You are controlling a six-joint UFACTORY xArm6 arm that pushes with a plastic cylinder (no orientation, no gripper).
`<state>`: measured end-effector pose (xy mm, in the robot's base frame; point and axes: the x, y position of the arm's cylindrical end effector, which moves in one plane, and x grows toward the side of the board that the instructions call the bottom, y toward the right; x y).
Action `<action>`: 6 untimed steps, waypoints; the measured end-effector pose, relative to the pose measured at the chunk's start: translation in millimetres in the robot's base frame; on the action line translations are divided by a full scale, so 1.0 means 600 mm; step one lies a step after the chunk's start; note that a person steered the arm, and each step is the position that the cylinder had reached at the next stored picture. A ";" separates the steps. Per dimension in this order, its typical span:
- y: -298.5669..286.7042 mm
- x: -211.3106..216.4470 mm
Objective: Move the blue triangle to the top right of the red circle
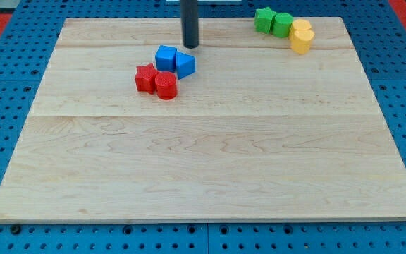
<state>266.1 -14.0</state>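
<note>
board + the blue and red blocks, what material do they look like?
Board: light wood, matte, with visible grain and plank seams. Blue triangle, blue block, red circle and red star: probably plastic, with solid saturated colour and a slight sheen; painted wood can't be ruled out. My tip sits just above the blue triangle.

My tip (189, 46) sits just above the blue triangle (185, 64), toward view's top. Blue cube (165, 58) touches triangle's left. Red circle (165, 85) & red star (146, 77) below, touching. Green/yellow blocks at desk (203, 162) top right.
</note>
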 end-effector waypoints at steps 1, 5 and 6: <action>0.006 0.022; 0.101 0.006; 0.010 -0.013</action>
